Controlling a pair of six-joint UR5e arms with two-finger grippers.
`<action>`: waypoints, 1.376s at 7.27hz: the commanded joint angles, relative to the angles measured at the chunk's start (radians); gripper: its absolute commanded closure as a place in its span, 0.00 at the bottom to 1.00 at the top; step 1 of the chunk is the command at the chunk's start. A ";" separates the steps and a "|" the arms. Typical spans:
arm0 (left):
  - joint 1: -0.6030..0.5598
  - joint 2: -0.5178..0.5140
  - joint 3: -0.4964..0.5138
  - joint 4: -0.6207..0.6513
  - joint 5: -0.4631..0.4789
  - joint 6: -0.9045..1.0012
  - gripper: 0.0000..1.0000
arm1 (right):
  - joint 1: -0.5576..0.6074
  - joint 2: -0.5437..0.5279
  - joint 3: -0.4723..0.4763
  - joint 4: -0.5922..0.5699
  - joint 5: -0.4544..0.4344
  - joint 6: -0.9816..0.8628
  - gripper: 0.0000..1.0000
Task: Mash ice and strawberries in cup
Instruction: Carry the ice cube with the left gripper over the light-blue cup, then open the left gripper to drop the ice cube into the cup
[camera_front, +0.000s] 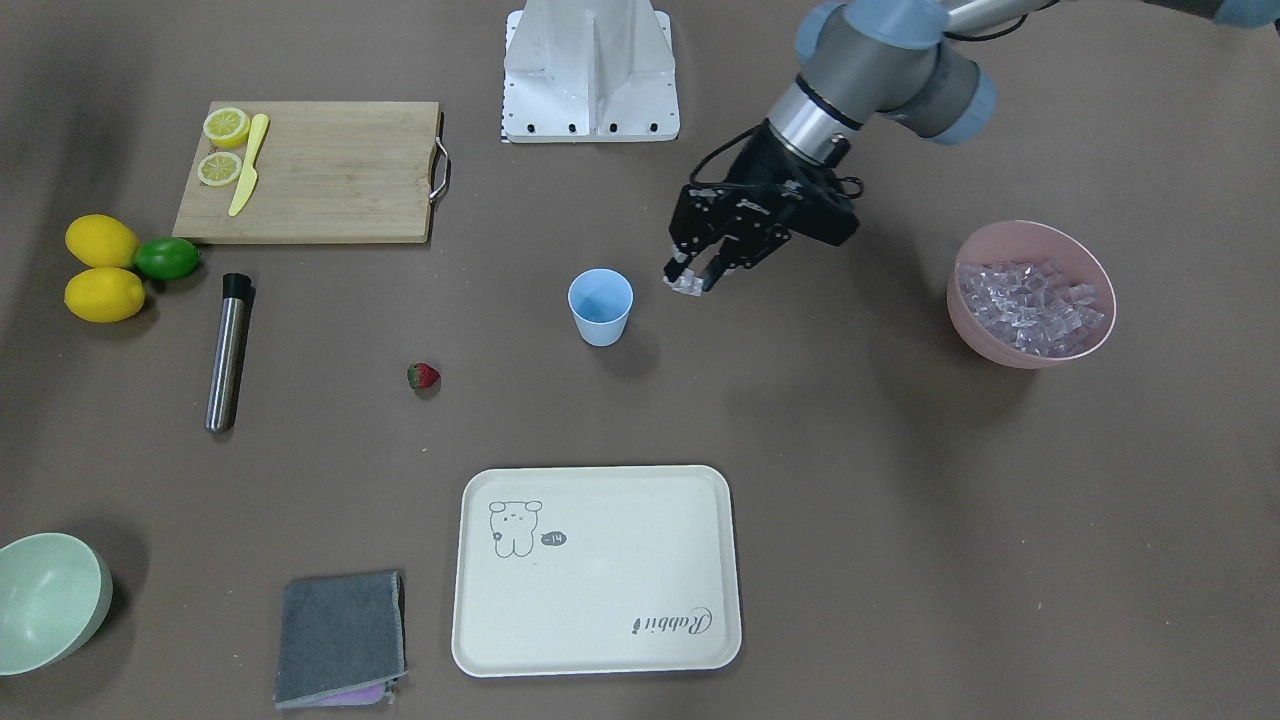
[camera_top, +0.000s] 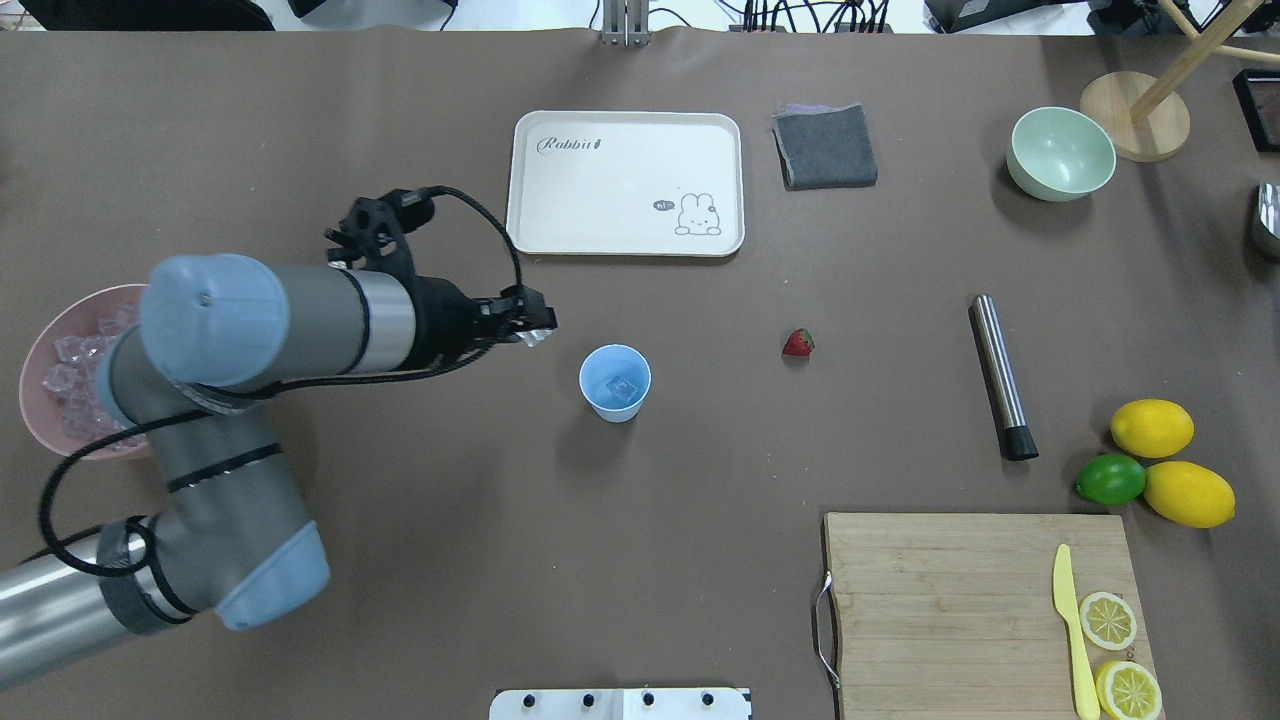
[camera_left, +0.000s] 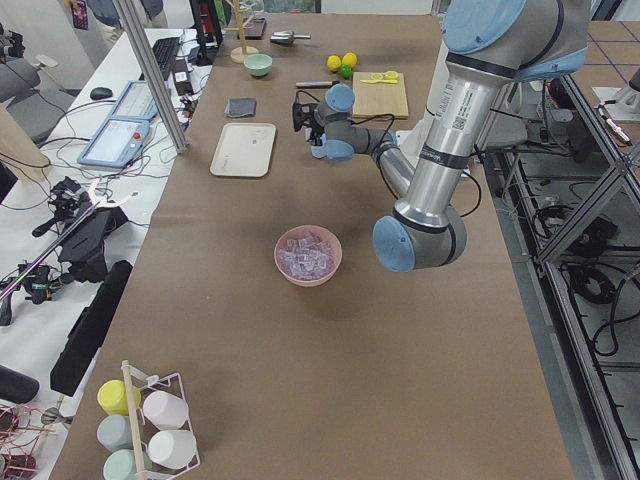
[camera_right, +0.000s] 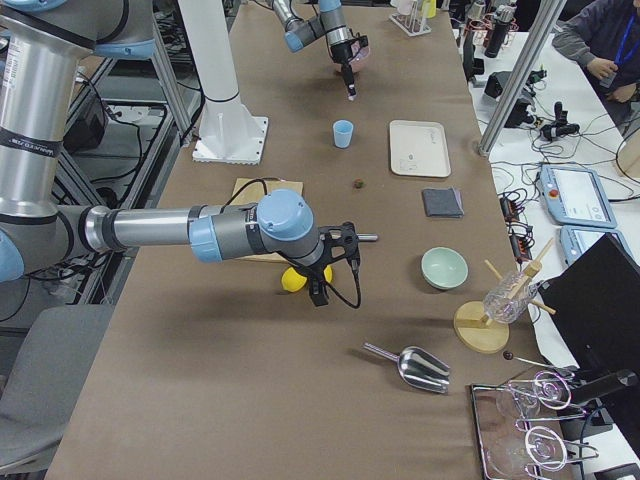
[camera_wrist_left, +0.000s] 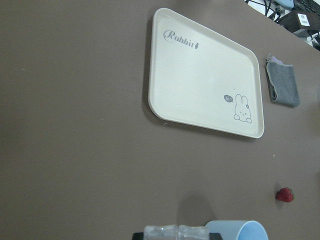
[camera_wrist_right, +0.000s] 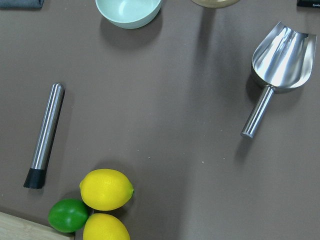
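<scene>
Ice (camera_wrist_left: 175, 232) sits closest to the lens, at the bottom edge of my left wrist view. It looks like two clear cubes, clenched in my left pincer (camera_front: 690, 280) and held above the desk (camera_front: 850, 500) just beside the cup (camera_front: 603, 330). That light-blue cup stands upright near the middle of the desk, with one cube inside it. One strawberry (camera_front: 424, 376) lies on the desk to my right, well apart from the cup. A pink bowl (camera_front: 1000, 350) on my left holds a heap of many more cubes.

Across from me, beyond the cup, lies one cream tray (camera_front: 600, 590) printed with the word "Rabbit" and a cartoon rabbit. One grey cloth (camera_front: 340, 635) and one pale green bowl (camera_front: 45, 600) lie further along.

On my right are one steel rod with a black tip (camera_front: 227, 350), two whole lemons (camera_front: 102, 240) and one lime (camera_front: 167, 258). One wooden cutting board (camera_front: 340, 180) carries two lemon halves (camera_front: 227, 127) and one yellow knife (camera_front: 247, 165).

My right pincer (camera_right: 320, 290) hangs near the lemons. It is open and empty.
</scene>
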 joint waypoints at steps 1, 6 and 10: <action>0.061 -0.062 0.032 0.044 0.075 -0.049 1.00 | -0.001 0.000 0.000 0.000 0.000 0.000 0.00; 0.085 -0.084 0.078 0.036 0.112 -0.050 0.91 | 0.000 0.002 0.000 0.000 0.000 0.000 0.00; 0.088 -0.082 0.063 0.037 0.109 -0.050 0.03 | -0.001 0.002 -0.001 -0.001 0.000 0.002 0.00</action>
